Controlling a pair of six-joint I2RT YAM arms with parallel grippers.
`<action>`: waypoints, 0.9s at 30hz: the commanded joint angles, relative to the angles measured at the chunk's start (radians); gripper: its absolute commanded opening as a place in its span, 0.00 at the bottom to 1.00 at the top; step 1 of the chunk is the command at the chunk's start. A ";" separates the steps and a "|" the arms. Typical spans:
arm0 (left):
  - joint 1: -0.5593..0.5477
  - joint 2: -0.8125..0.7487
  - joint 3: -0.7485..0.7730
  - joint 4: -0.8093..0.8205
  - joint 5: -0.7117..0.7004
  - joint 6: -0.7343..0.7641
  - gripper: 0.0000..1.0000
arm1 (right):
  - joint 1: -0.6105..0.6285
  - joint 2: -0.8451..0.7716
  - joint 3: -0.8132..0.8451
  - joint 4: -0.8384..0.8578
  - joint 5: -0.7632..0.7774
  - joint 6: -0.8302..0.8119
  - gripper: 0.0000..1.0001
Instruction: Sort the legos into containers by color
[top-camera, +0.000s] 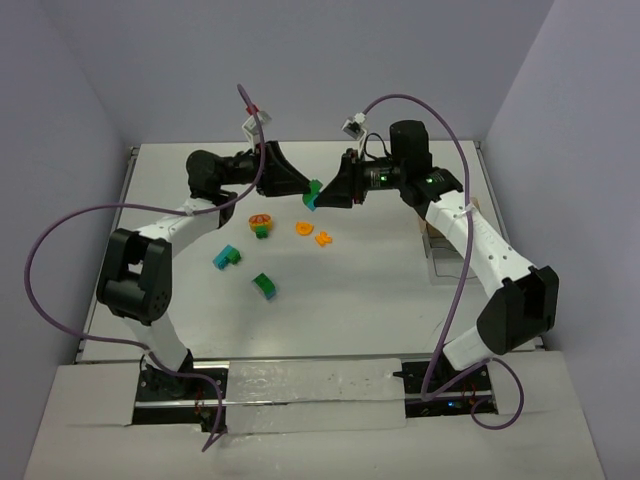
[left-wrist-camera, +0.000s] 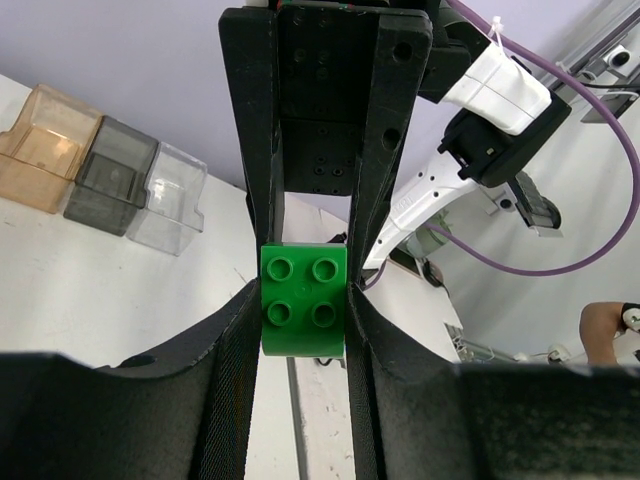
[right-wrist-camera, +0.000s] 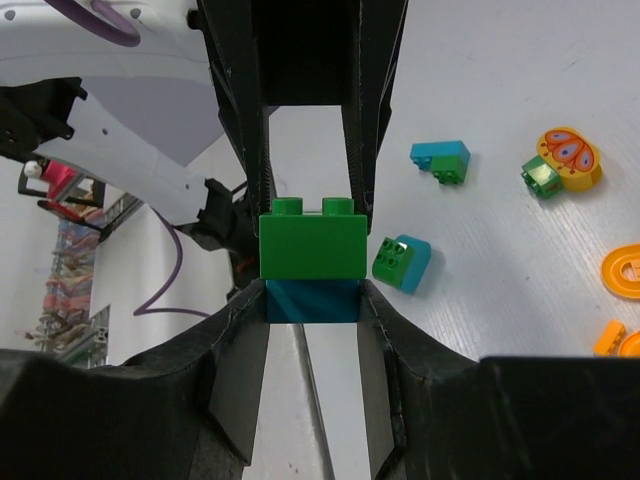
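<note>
Top external view: two black grippers meet nose to nose above the white table (top-camera: 380, 300), just above the frame's centre. The left gripper (top-camera: 300, 188) comes in from the left and the right gripper (top-camera: 328, 192) from the right, with a small two-brick stack caught between them.

Left wrist view: the left jaws pinch a green brick (left-wrist-camera: 303, 300) at centre frame, with its four studs facing the camera.

Right wrist view: the right jaws pinch a teal brick (right-wrist-camera: 311, 301), which is joined to the green one beyond it.

The other legos lie loose on the table below the grippers in the top view:
- an orange round piece with a green block (top-camera: 260, 225)
- an orange ring (top-camera: 304, 227)
- a smaller orange piece (top-camera: 323, 238)
- a teal-and-green piece (top-camera: 228, 257)
- a green-and-teal brick (top-camera: 265, 287), lowest of the group

In the upper left of the left wrist view, three adjoining open boxes sit in a row: an amber box (left-wrist-camera: 45, 145), a smoky grey box (left-wrist-camera: 110, 180) and a clear box (left-wrist-camera: 165, 200). No bricks show in them.
</note>
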 joint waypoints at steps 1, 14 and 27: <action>-0.014 0.012 -0.005 0.055 0.015 -0.011 0.00 | 0.008 -0.003 0.049 0.034 -0.015 0.006 0.00; 0.123 0.076 0.154 -0.061 0.016 0.051 0.00 | -0.101 -0.146 -0.131 -0.187 0.017 -0.251 0.00; 0.007 0.017 0.397 -1.294 -0.386 1.102 0.00 | -0.636 -0.315 -0.360 -0.462 0.657 -0.548 0.00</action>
